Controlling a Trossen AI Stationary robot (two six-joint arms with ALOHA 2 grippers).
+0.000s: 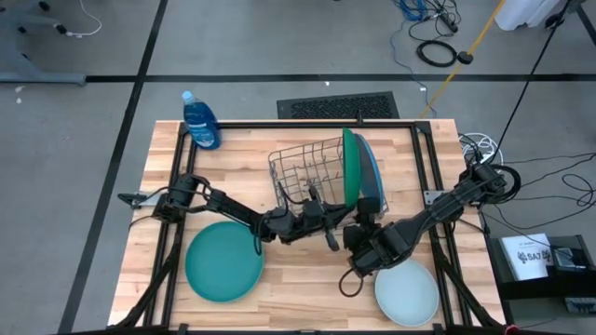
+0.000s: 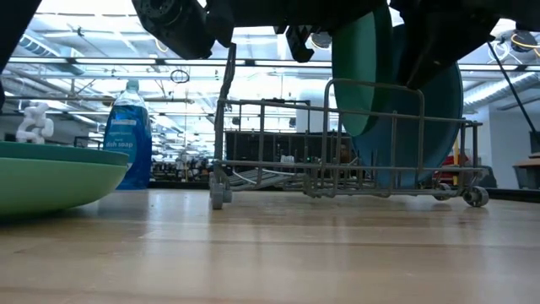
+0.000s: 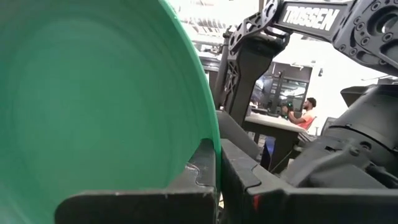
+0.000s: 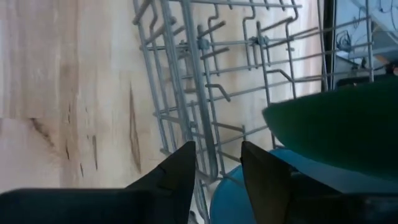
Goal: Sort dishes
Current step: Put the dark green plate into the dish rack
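Note:
A dark green plate (image 1: 349,167) stands on edge in the grey wire rack (image 1: 303,167), and a bright blue plate (image 1: 371,172) stands right behind it. My left gripper (image 1: 328,223) reaches in from the left and is shut on the green plate (image 3: 93,93). My right gripper (image 1: 361,226) is open at the rack's near right corner, with a rack wire (image 4: 208,155) between its fingers (image 4: 180,174); I cannot tell if they touch it. A teal plate (image 1: 223,261) and a pale mint plate (image 1: 407,290) lie flat on the table. The other dishes are out of view. My left gripper (image 3: 217,155) pinches the green plate's rim (image 3: 214,134) between its two fingers, one on each face. It holds the part of the rim toward the table's near edge. The plate is upright, its lower edge (image 2: 359,133) hanging above the rack's bottom wires.
A blue soap bottle (image 1: 200,121) stands at the far left corner. The rack (image 2: 337,169) sits on small wheels mid-table. The blue plate (image 2: 430,127) rests in the rack's right end. A black floor grate (image 1: 337,105) lies beyond the far edge. A person (image 3: 301,112) sits in the room behind.

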